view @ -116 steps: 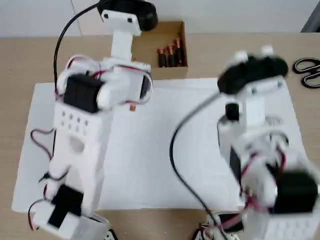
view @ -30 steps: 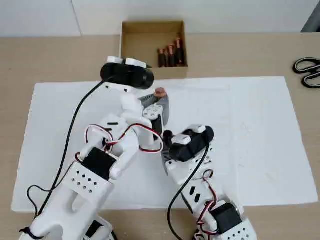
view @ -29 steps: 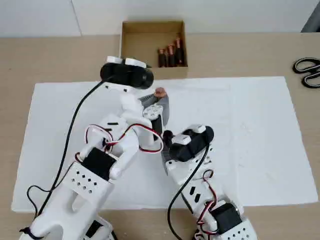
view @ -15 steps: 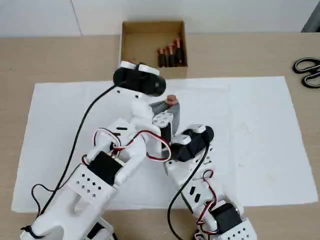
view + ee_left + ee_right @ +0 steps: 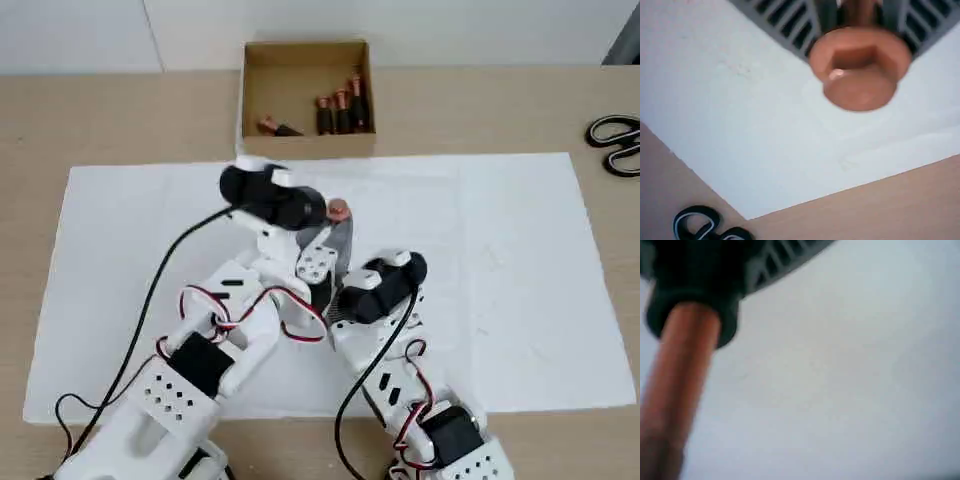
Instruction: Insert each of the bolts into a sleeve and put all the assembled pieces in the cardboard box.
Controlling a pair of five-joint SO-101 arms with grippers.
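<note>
The left gripper [image 5: 338,225] hangs over the middle of the white sheet [image 5: 500,270], its ribbed grey jaws closed tight on a copper bolt [image 5: 860,75]. In the left wrist view the jaws sit on either side of the shank just behind the head, which faces the camera. The right gripper [image 5: 337,300] meets it from the near edge of the desk [image 5: 120,110], tucked under the left arm. In the right wrist view a black sleeve [image 5: 690,290] lies against its ribbed jaw, gripped, with the copper shank running into the sleeve's mouth. The box [image 5: 250,75] stands at the far edge of the desk. Three assembled pieces [image 5: 340,110] stand side by side by its right wall, and a fourth lies near its front left corner. Scissors [image 5: 615,142] lie at the right edge of the desk.
</note>
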